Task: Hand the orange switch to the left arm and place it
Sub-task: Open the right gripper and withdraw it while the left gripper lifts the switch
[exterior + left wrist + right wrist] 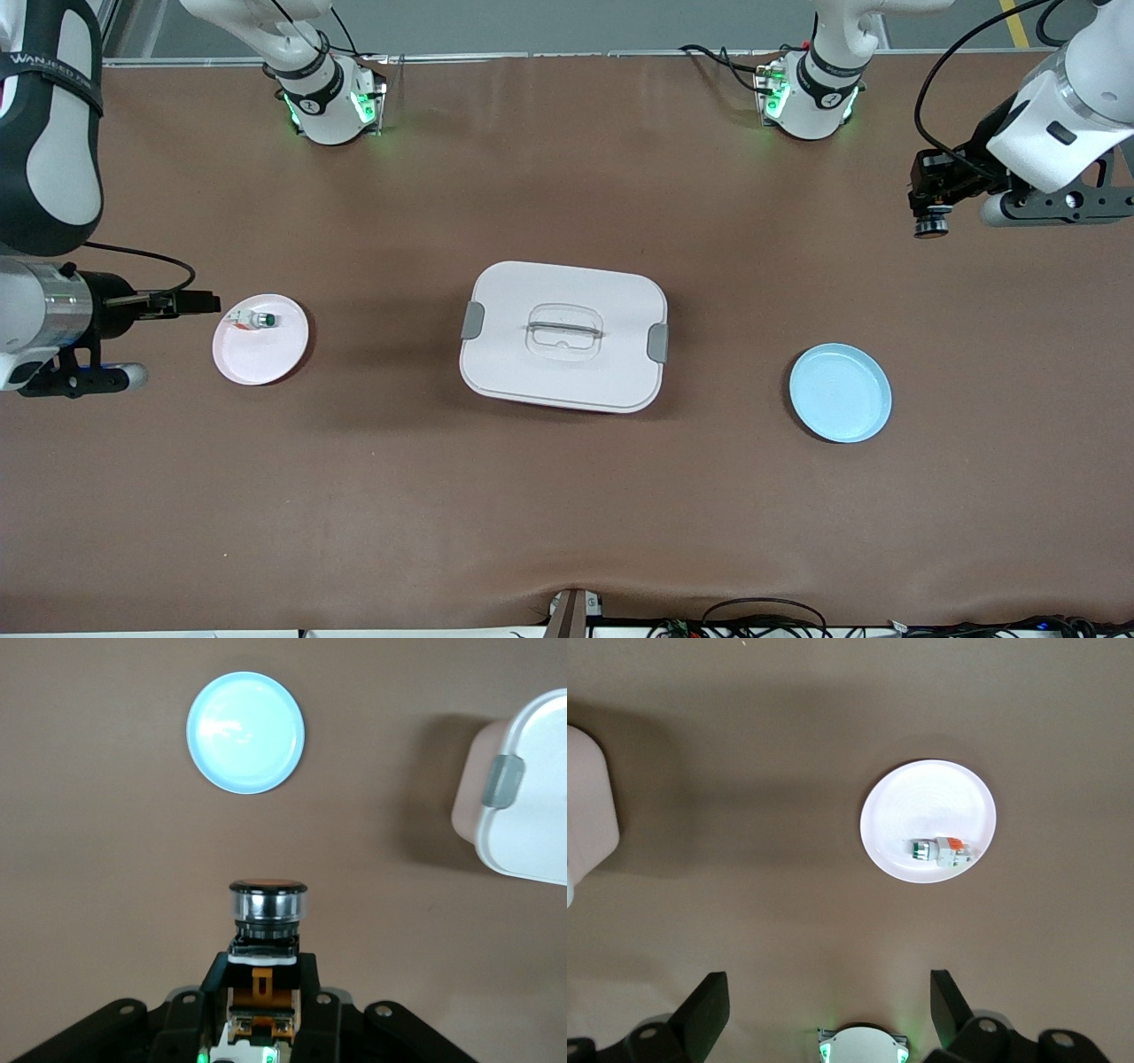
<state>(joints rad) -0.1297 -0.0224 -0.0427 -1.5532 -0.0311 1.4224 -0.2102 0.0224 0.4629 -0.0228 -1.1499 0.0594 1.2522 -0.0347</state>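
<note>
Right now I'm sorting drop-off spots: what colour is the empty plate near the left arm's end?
Light blue plate, plain, no pattern; clearest in the left wrist view.

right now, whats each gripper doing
Left gripper: closed on the small black-bodied, orange-capped push-button switch, up in the air.
Right gripper: open, empty, beside the round pink plate.

Orange switch (267, 904) clamped in left gripper (266, 979); white latched box (563, 336) mid-table.
</note>
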